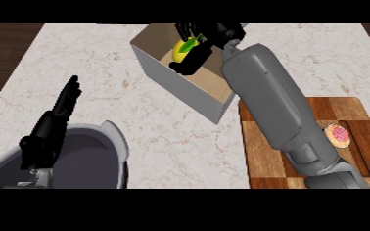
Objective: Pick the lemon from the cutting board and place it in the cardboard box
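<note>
My right robot hand (215, 31) curls round the lemon (185, 49), holding it over the open box (180, 85), inside its walls as seen from above. The board (339, 110) lies just beside the box on the tabletop (94, 54). My left robot hand (54, 122) rests at lower left, fingers straight.

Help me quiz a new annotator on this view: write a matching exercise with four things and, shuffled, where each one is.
Things:
1. lemon
2. left hand
3. pink round item
4. cardboard box

Places:
A. on the cutting board
B. on the counter, left of the board
C. held by the right hand at the box's opening
D. open, over the grey pot

Pairs: 1-C; 2-D; 3-A; 4-B
</note>
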### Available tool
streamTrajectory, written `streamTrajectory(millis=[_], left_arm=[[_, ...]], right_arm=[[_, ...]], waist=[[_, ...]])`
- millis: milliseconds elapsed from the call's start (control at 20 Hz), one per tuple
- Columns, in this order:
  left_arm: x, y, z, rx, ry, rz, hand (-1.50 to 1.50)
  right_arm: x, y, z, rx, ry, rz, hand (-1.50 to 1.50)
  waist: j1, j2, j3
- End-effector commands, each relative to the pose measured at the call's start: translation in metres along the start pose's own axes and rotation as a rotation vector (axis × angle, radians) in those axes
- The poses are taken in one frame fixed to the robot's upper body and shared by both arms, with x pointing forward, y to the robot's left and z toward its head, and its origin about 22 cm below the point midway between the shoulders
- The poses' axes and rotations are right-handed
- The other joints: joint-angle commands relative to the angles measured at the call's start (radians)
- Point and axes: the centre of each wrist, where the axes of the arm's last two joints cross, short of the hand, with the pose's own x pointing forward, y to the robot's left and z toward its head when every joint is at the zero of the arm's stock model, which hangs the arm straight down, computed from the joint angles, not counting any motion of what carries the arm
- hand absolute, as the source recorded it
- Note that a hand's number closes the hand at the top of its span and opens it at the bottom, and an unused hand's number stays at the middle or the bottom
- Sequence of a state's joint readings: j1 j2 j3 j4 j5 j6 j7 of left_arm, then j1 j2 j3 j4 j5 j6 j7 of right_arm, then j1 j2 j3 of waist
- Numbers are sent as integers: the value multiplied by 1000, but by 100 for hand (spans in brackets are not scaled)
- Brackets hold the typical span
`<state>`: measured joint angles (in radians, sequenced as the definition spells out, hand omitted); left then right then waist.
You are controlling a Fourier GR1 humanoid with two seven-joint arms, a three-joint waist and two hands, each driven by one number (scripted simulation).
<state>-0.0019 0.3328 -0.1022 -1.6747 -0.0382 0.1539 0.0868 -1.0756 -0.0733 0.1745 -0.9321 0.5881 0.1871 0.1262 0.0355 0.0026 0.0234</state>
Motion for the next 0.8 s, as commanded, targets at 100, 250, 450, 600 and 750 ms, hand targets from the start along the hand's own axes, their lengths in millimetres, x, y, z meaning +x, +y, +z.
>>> streamTrajectory(millis=[100,250,450,600,750], left_arm=[[-28,-15,2,18,120,-33,0],[-28,-14,0,13,114,-32,0],[-26,-9,-10,3,114,-39,0],[-16,-11,-10,14,99,-24,0],[-15,-8,-6,3,87,-30,0]], right_arm=[[-8,35,-18,40,114,-65,-150],[-23,47,-16,48,90,-67,-150],[-19,42,-24,-15,88,-160,-150],[-23,33,-24,-154,79,-309,-150],[-32,27,-22,-299,93,-441,-150]], waist=[[3,14,-24],[-6,12,-24],[16,18,-24],[15,16,-23],[19,17,-23]])
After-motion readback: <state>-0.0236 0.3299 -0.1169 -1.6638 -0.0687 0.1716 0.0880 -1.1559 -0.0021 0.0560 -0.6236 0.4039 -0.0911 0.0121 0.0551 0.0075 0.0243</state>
